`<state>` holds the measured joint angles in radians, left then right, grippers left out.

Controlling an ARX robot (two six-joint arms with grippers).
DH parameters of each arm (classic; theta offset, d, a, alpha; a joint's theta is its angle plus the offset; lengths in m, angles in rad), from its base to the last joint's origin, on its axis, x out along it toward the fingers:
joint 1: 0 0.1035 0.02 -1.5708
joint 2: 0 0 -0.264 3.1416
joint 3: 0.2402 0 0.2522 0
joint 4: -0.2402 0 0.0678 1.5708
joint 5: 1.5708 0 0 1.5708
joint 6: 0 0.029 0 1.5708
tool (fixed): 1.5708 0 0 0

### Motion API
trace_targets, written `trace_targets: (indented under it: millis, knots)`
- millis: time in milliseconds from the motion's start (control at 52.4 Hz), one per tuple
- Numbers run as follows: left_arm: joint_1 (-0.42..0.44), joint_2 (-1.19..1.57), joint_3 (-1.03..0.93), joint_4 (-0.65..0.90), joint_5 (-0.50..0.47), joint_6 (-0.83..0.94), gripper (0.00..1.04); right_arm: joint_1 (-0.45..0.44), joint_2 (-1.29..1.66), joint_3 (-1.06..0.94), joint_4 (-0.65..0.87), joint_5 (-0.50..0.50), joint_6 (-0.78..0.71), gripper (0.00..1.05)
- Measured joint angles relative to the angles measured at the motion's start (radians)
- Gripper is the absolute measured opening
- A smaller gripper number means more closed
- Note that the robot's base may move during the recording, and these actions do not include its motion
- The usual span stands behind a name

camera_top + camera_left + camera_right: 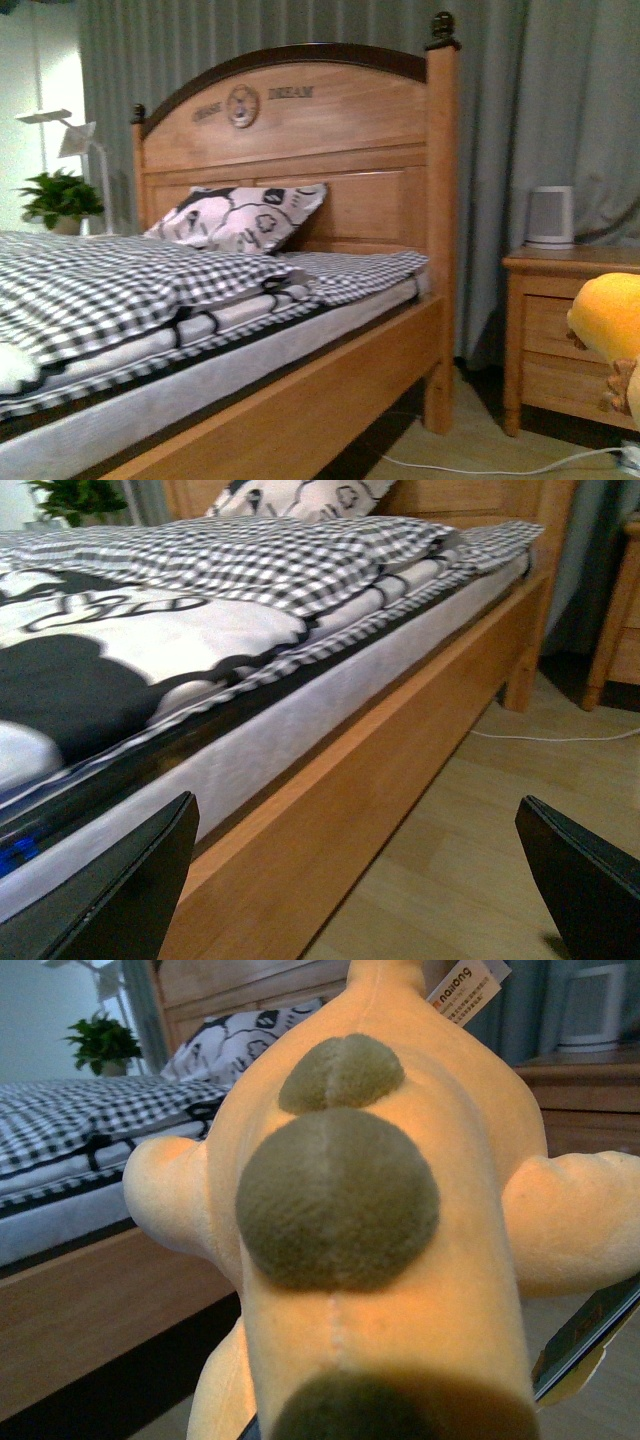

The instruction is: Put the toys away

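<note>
The orange-yellow plush toy [380,1290] fills the right wrist view, with olive-brown spots down its back and stubby limbs to both sides. My right gripper [390,1415] is shut on the plush toy; one dark finger [590,1335] shows beside it. In the front view only part of the plush toy [612,325] shows at the right edge, held in the air in front of the nightstand [560,330]. My left gripper [355,880] is open and empty, low beside the bed's wooden side rail [400,770].
A wooden bed [300,130] with a checked duvet [130,285] and a patterned pillow [240,218] fills the left and middle. A white speaker [550,216] stands on the nightstand. A white cable [480,468] lies on the floor. A potted plant [60,198] stands far left.
</note>
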<state>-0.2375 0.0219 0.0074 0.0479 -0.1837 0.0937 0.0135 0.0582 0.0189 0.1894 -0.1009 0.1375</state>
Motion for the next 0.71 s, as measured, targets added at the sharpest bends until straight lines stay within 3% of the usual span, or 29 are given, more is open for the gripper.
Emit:
trace_targets:
  millis: [706]
  knots:
    - [-0.001, 0.000, 0.000, 0.000, 0.003, 0.001, 0.98, -0.003, -0.001, 0.000, 0.000, 0.002, 0.000, 0.07]
